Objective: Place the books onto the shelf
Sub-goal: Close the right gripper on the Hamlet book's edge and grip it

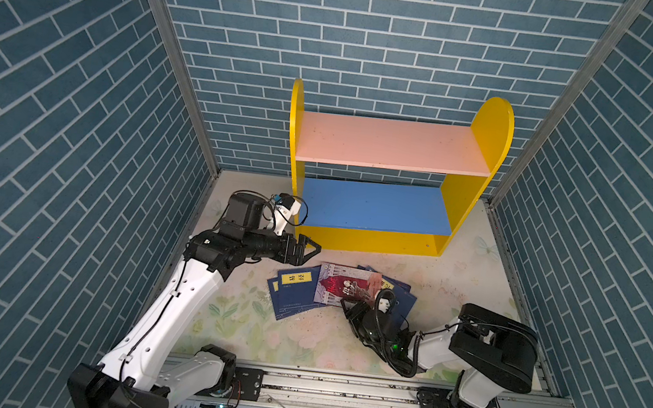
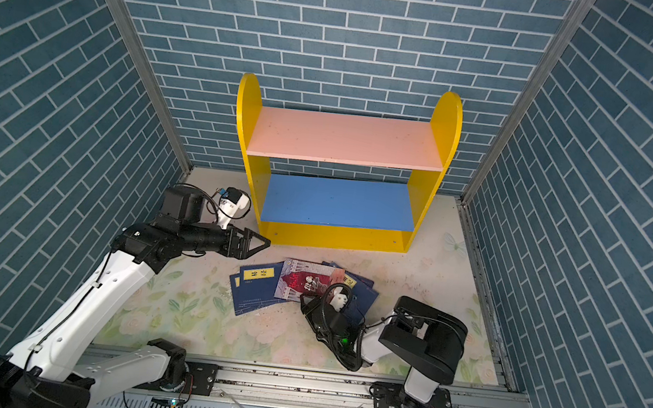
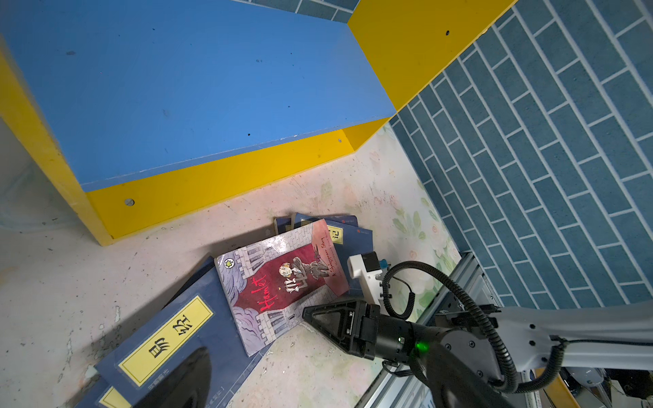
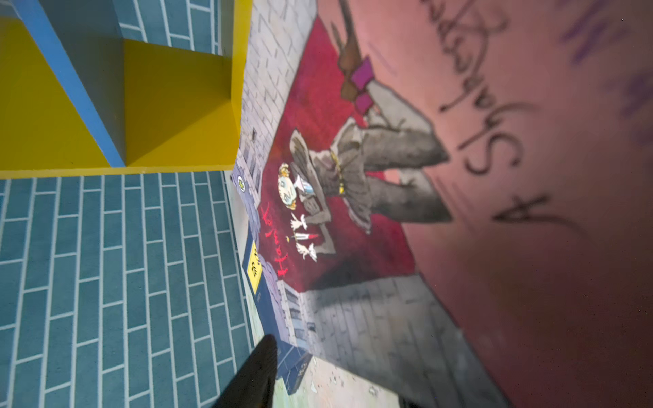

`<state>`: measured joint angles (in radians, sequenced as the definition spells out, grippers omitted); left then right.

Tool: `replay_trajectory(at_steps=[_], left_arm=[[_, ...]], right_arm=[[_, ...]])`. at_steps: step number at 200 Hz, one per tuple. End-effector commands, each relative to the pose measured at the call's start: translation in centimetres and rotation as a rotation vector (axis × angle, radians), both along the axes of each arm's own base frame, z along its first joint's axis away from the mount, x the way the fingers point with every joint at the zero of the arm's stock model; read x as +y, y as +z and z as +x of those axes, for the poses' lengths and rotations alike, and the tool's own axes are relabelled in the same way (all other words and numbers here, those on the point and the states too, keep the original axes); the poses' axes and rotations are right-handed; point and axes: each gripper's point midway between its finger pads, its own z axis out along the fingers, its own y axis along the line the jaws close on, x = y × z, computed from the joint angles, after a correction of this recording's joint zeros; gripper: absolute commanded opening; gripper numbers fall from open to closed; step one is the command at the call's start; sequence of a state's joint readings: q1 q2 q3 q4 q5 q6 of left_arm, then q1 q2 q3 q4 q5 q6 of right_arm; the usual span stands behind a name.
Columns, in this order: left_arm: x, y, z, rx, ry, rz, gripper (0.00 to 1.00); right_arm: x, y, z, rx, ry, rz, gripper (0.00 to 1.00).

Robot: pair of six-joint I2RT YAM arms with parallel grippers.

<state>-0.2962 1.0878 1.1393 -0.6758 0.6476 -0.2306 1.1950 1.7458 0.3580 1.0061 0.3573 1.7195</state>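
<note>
Five books (image 1: 342, 292), as far as I can count, sit in a loose fan on the table (image 1: 458, 278), lower middle of both top views. They're just in front of the shelf (image 1: 371, 240), and neither its pink nor its blue board has anything on it.

The illustrated book (image 1: 344, 286) lies on top, propped across the navy books (image 1: 294, 291). That tilt leaves its lower edge a bit proud of the table, which I'd guess is why it's the first pick.

The right gripper (image 3: 311, 314) is down low at that book's lower right edge, right against it. In the right wrist view the cover fills the whole right side. One black finger (image 4: 254, 371) shows on the cover side, and the other is hidden, probably under the book. So the jaws seem to straddle the edge, but honestly I can't tell if they've clamped yet.

The left gripper (image 1: 309, 250) hovers with its jaws spread wide and nothing in them. It's at the upper left of the pile by the shelf's lower left corner, near the books but not touching. It looks parked out of the way to me.
</note>
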Motion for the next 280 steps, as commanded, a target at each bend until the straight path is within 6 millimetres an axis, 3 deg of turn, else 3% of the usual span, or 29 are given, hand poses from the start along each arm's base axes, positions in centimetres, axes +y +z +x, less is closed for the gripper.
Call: replay_trajectory(at_steps=[1,56,115,172,280], left_arm=[[-0.1,0.3,-0.2,-0.021,-0.002,0.001,0.96],[-0.1,0.2,-0.3,-0.02,0.001,0.0,0.96],[-0.1,-0.1,-0.3,-0.012,0.006,-0.006,0.96],[-0.2,-0.1,-0.5,-0.007,0.006,-0.017,0.96],[-0.2,0.2,-1.2,0.023,0.015,-0.048,0.96]], right_arm=[[-1.1,-1.2,0.2,0.002,-0.092,0.07,0.42],[-1.9,-3.1,0.0,0.012,-0.156,0.115,0.36],[-4.0,-2.6,0.0,-0.019,-0.212,0.084,0.28],[-3.6,-2.7,0.2,-0.023,-0.214,0.098,0.27],[-3.6,-2.0,0.3,-0.043,-0.212,0.064,0.1]])
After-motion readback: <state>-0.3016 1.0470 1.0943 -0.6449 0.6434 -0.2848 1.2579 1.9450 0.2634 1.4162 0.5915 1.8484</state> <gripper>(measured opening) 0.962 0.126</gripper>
